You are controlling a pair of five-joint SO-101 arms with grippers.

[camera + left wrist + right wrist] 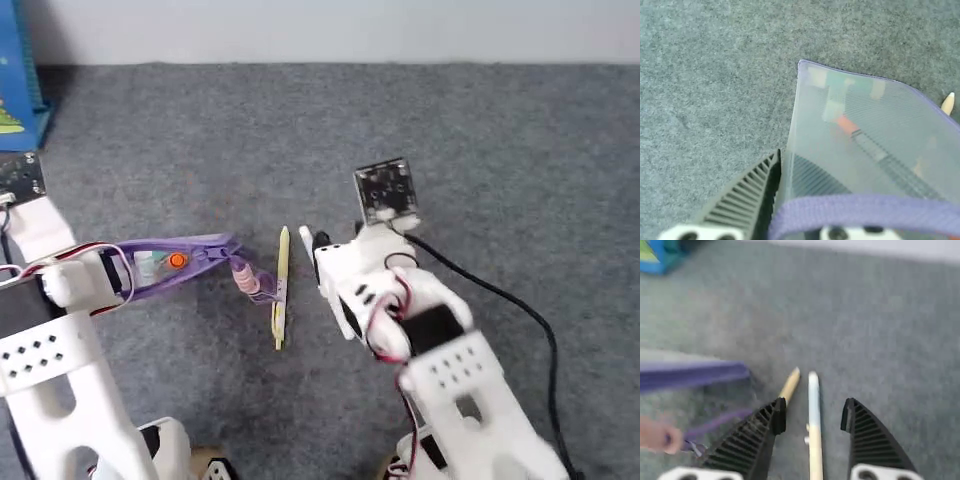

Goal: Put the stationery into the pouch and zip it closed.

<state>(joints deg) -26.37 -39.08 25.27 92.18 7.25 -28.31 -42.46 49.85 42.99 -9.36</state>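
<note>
The left gripper point(125, 272) is at the left side of the grey desk point(500, 150) and is pressed together on one end of the purple-edged pouch point(200, 250). In the left wrist view one black ribbed finger point(740, 200) lies against the outside of the half-transparent wall of the pouch point(865, 130), and the other finger shows dark through this wall, so the wall is pinched between the two. Some small things, one orange and one greenish, can be seen through the wall, but I cannot tell what they are. From the gripper the pouch reaches toward the middle of the desk, and at its far end hangs a pink charm point(244, 277) on a thin purple strap. I cannot tell if the zip is open or closed. Just beside the charm a yellow pen point(281, 290) lies flat on the desk, outside the pouch. The right gripper point(812, 415) is near the other side of this pen, and its fingers are spread and hold nothing. A white pen point(813, 440) runs between the two fingers and seems to touch neither of them, and the tip of the yellow pen point(790, 384) lies just beside one finger. A blue box point(15, 90) stands at the far left corner, well apart from all of this.
</note>
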